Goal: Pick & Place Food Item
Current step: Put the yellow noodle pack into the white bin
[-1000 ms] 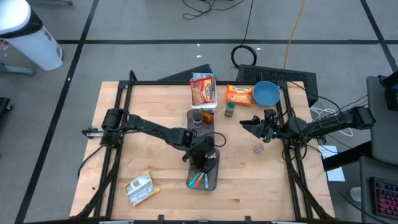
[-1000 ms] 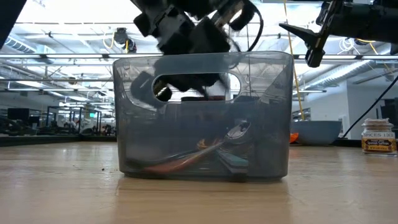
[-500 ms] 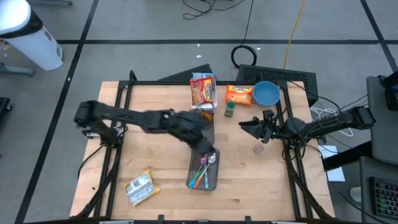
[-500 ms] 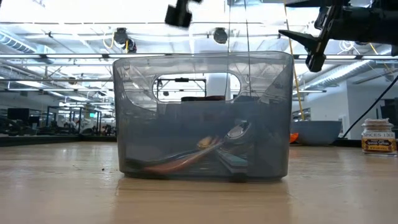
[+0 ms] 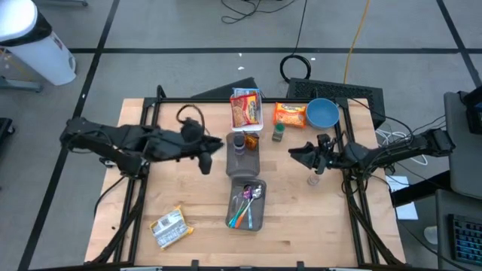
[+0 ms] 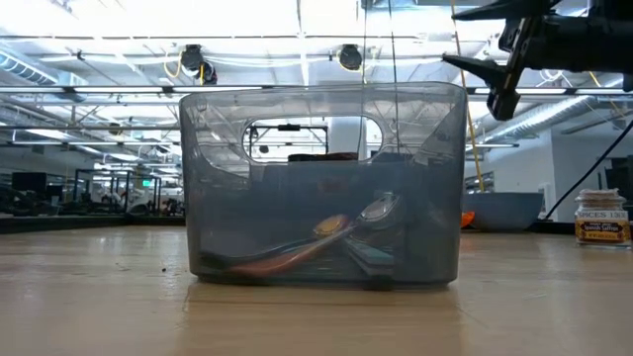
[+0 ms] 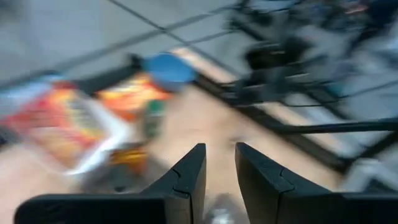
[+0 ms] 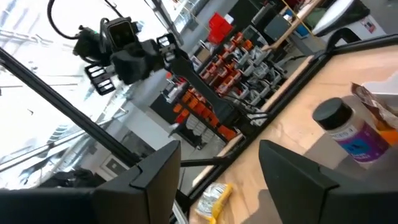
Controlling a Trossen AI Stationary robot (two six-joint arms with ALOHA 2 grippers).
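wooden table (image 5: 181, 192) | left claw (image 5: 216, 143) stretched level beside bin (image 5: 245, 188), narrowly parted, empty | right claw (image 5: 295, 153) raised, spread

This is a robotics lab in a big open industrial hall. The wooden table (image 5: 196, 211) stands in a black metal frame (image 5: 143, 150) on a grey floor marked with dark tape lines (image 5: 98, 53). Cables (image 5: 297, 66) lie loose on the floor behind it. In the low view, long rows of ceiling lights (image 6: 119, 44) and steel trusses go far back into the room. The right wrist view shows shelves with red and orange equipment (image 8: 230, 53) and another camera rig (image 8: 121, 46).
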